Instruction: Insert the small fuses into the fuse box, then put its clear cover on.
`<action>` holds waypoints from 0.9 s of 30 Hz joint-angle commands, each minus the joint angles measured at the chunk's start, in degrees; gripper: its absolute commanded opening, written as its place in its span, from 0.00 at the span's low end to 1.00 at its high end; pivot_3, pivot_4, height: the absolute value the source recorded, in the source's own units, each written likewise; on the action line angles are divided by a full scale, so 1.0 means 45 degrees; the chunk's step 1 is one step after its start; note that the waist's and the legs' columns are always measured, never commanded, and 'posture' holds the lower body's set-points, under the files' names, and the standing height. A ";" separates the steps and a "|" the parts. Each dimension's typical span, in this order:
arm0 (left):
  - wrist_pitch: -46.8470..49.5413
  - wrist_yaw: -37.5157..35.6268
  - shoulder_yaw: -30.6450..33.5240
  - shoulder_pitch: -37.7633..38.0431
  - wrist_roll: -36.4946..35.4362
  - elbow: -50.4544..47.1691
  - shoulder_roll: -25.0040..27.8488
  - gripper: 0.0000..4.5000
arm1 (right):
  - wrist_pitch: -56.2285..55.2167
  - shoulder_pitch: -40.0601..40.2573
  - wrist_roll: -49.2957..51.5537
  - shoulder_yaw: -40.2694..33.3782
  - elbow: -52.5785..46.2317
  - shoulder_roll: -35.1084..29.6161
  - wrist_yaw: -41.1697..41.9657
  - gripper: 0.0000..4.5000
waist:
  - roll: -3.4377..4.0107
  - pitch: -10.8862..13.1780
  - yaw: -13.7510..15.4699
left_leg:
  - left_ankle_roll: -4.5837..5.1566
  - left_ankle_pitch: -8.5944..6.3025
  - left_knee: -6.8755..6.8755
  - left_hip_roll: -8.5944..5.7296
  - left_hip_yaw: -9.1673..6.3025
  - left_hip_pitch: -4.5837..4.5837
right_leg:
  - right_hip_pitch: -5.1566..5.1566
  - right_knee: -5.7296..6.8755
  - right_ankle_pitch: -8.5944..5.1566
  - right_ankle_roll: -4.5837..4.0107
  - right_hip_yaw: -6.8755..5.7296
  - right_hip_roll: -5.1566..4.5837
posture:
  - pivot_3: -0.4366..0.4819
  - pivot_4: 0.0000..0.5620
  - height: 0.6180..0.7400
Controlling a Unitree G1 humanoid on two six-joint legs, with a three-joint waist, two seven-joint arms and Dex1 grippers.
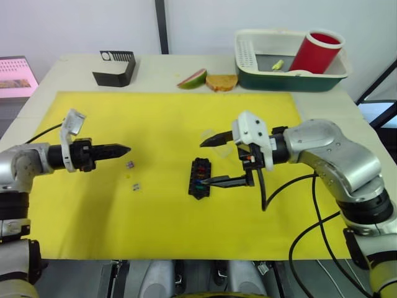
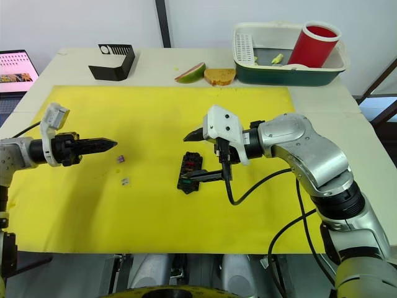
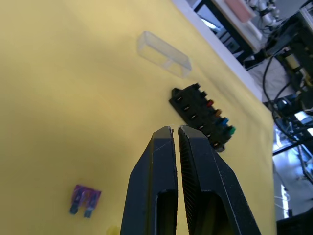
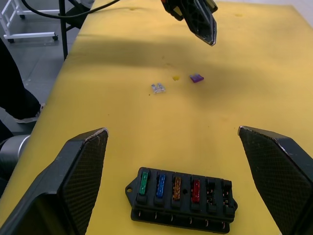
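Observation:
The black fuse box (image 1: 200, 177) lies mid-mat on the yellow mat (image 1: 155, 211). One row holds green, blue, orange and red fuses, and two slots beside them stand empty (image 4: 183, 193). My right gripper (image 1: 208, 161) hovers open just above it, one finger on each side. A purple fuse (image 1: 130, 164) and a clear fuse (image 1: 133, 186) lie loose on the mat to the left. My left gripper (image 1: 122, 149) is shut and empty, its tip just left of and above the purple fuse (image 3: 86, 199). The clear cover (image 3: 164, 54) lies on the mat just beyond the fuse box.
A black angled stand (image 1: 116, 67) sits at the table's back left. A fruit slice (image 1: 192, 78) and a piece of bread (image 1: 221, 81) lie at the back centre. At the back right is a green-and-white basin (image 1: 260, 77) holding a red cup (image 1: 316, 51). A cable hangs under my right arm.

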 commanded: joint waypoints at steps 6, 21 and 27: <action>0.0143 -0.0480 -0.1100 -0.0499 0.0642 0.2728 0.0095 0.45 | -0.0193 -0.0010 0.0023 -0.0103 -0.0278 0.0132 -0.0089 1.00 | 0.0000 0.0000 0.0011 | 0.0001 -0.0001 0.0000 -0.0003 0.0003 -0.0001 | 0.0001 -0.0001 -0.0001 0.0001 -0.0001 0.0001 | 0.48 0.27 1.00; -0.0682 -0.1641 -0.2510 -0.2745 0.2320 0.7056 -0.1024 0.45 | 0.0056 0.0161 0.0104 -0.0226 -0.0617 -0.0057 -0.0334 1.00 | -0.0006 -0.0002 0.0021 | 0.0000 0.0000 0.0002 -0.0003 0.0003 -0.0002 | 0.0001 0.0001 0.0000 0.0001 -0.0003 0.0005 | 0.48 0.27 1.00; -0.0449 -0.2445 -0.2744 -0.2664 0.2477 0.6911 -0.0954 0.45 | 0.0126 0.0229 0.0111 -0.0258 -0.0728 -0.0120 -0.0416 1.00 | -0.0006 -0.0003 0.0011 | 0.0001 -0.0001 0.0002 -0.0003 0.0003 -0.0002 | 0.0001 0.0001 -0.0001 0.0001 -0.0002 0.0003 | 0.48 0.27 1.00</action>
